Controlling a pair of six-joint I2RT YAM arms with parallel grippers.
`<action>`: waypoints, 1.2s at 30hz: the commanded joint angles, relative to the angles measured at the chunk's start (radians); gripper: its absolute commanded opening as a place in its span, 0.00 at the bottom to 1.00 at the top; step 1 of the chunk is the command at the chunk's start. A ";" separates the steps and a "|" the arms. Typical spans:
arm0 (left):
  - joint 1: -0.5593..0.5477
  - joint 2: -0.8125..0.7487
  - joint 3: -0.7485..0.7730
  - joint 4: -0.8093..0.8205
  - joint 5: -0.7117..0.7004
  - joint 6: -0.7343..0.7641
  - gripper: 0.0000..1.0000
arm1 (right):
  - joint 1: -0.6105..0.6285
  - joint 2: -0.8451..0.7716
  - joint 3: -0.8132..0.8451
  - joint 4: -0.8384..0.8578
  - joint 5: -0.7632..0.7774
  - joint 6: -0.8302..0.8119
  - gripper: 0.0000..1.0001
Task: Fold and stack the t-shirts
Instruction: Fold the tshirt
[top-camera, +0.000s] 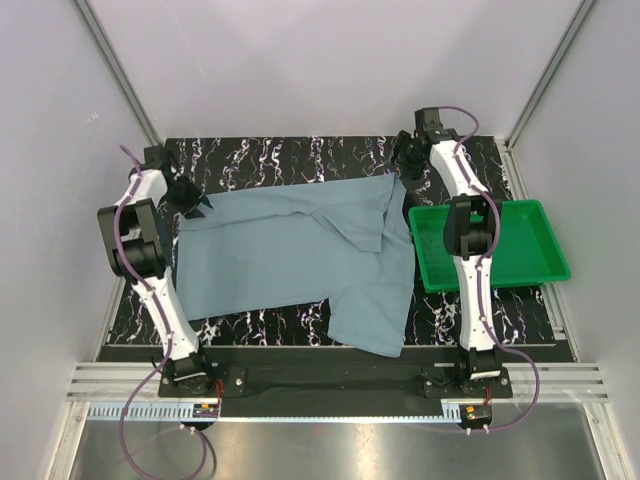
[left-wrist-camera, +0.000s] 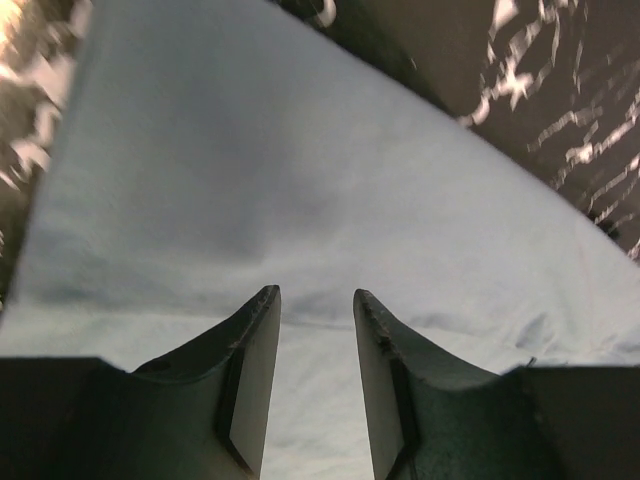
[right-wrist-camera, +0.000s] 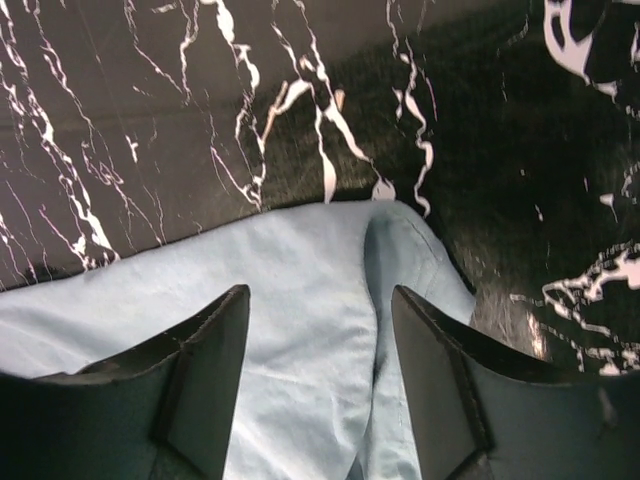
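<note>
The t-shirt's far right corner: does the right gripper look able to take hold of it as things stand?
Probably yes. The right gripper hangs right over that corner of the t-shirt with its jaws apart. Nothing covers the cloth there; the green tray sits aside.

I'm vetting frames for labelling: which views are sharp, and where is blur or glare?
Top external: evenly lit, sharp, t-shirt crisp. Left wrist: soft throughout, table veining smeared. Right wrist: sharper, veining clear, darker patch right of the t-shirt.
</note>
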 joint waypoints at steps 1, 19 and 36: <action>0.035 0.020 0.076 0.026 0.062 -0.023 0.41 | -0.005 0.019 -0.001 0.082 0.002 -0.024 0.65; 0.078 0.108 0.071 -0.160 -0.032 -0.019 0.38 | -0.013 0.065 -0.029 0.172 0.020 -0.022 0.33; 0.122 0.115 0.084 -0.163 -0.094 0.014 0.39 | -0.068 0.180 0.137 0.199 -0.020 -0.050 0.13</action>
